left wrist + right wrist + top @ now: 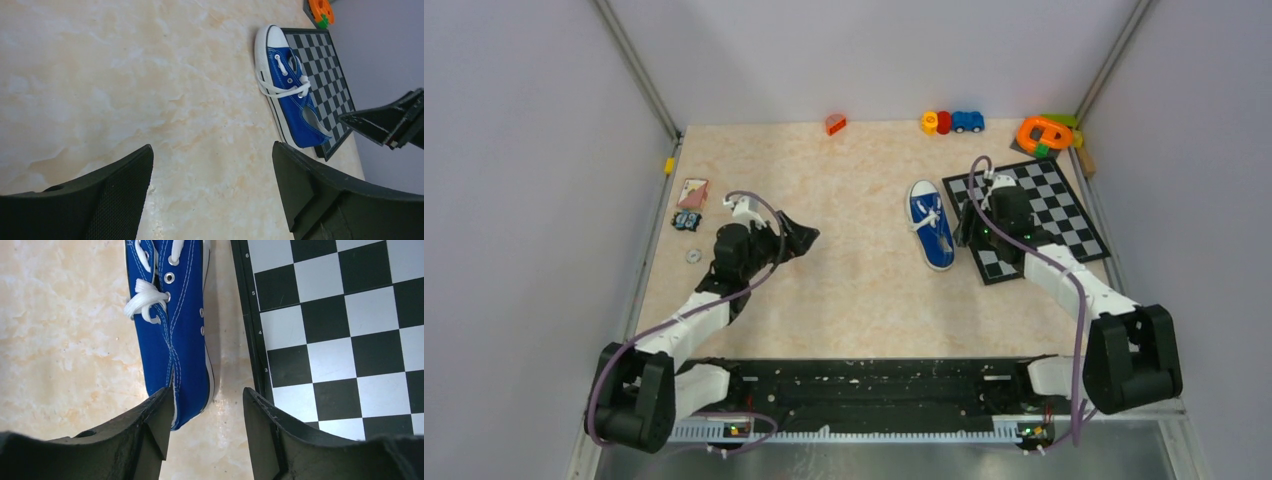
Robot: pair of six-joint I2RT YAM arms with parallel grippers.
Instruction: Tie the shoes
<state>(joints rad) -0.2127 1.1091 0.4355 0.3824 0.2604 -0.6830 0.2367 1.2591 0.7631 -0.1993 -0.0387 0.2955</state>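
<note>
Starting at the left edge of your counter: the black two-finger left gripper (799, 238) hangs over bare marble-pattern tabletop (864, 290), a bit left of the middle, with its jaws spread wide and nothing in them. It's well apart from the shoe but its camera points right at it, so I'd guess it's parked there to keep the laces in view and come in for one lace end when you need it.

Moving right, the small blue canvas sneaker with white laces and white rubber toe cap (931, 222) lies flat on its sole right of centre, toe toward the far edge, heel toward you. It sits just beside the left border of the black-and-white checkerboard mat (1044, 200). The laces are a loose bunch near the top eyelets with ends trailing off the side. I can't make out a proper bow, so I'd call the tying not done.

The black right gripper (207, 395) hovers right at the heel, jaws partly apart and gripping nothing. One finger (160, 412) sits over the heel's edge and the other over the mat's border. Looks to me like it's lined up to steady the shoe
</note>
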